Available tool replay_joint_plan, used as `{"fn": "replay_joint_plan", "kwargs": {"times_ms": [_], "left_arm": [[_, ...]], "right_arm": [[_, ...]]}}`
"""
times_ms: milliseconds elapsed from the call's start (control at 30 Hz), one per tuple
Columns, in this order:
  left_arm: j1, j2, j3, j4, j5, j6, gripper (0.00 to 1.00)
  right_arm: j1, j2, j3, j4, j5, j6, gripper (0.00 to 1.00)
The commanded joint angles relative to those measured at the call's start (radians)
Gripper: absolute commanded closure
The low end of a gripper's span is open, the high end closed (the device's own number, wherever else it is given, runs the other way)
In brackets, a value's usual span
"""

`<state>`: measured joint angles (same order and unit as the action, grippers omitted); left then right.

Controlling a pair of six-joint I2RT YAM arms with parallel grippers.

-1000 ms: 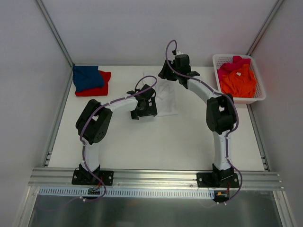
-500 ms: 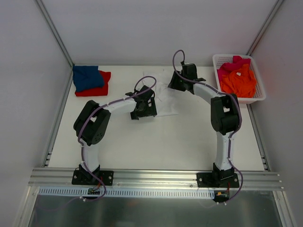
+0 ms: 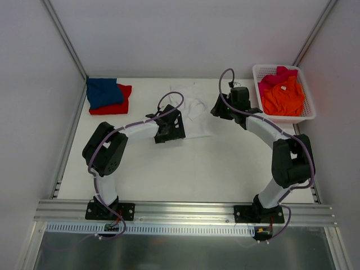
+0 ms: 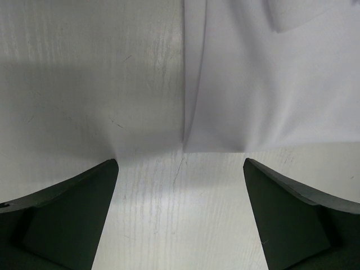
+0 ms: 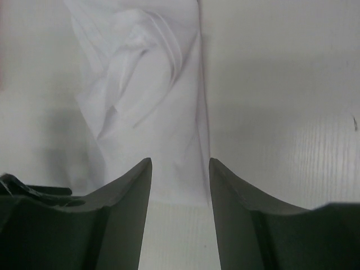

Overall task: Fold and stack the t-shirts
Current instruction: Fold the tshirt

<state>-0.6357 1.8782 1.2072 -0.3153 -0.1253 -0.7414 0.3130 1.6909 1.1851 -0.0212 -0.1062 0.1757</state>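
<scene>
A large white t-shirt (image 3: 196, 112) lies partly folded on the white table (image 3: 197, 169) at mid-back. My left gripper (image 3: 173, 128) is open and low at its near-left edge. In the left wrist view the fingers (image 4: 84, 202) spread wide around bare table, with the shirt's corner (image 4: 253, 84) just ahead of my left gripper (image 4: 180, 164). My right gripper (image 3: 219, 111) is open and empty at the shirt's right side. In the right wrist view my right gripper (image 5: 180, 161) has the shirt's folded edge (image 5: 152, 101) between and ahead of its tips. A folded blue shirt (image 3: 104, 91) lies on a red one (image 3: 117, 106) at back left.
A white lattice basket (image 3: 304, 115) at back right holds an orange shirt (image 3: 284, 97) and a pink one (image 3: 279, 75). Metal frame posts and grey walls close in the table on both sides and at the back. A rail (image 3: 185, 211) runs along the near edge.
My right arm has swung from the shirt's far edge to the right and nearer, down beside its right edge. My left gripper has stayed at the near-left edge.
</scene>
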Motion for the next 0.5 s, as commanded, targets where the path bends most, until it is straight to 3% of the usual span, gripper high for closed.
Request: {"fn": "replay_joint_plan", "kwargs": {"times_ms": [0, 200, 467], "left_arm": [[-0.024, 0.068, -0.09, -0.148, 0.061, -0.038, 0.02], [-0.024, 0.084, -0.077, -0.13, 0.07, -0.035, 0.05], [-0.025, 0.131, 0.009, -0.123, 0.084, -0.026, 0.04]], "right_arm": [[0.021, -0.092, -0.128, 0.015, 0.023, 0.018, 0.51], [0.05, -0.186, -0.26, 0.043, 0.04, 0.027, 0.51], [0.089, -0.16, -0.295, 0.059, 0.042, 0.031, 0.5]]}}
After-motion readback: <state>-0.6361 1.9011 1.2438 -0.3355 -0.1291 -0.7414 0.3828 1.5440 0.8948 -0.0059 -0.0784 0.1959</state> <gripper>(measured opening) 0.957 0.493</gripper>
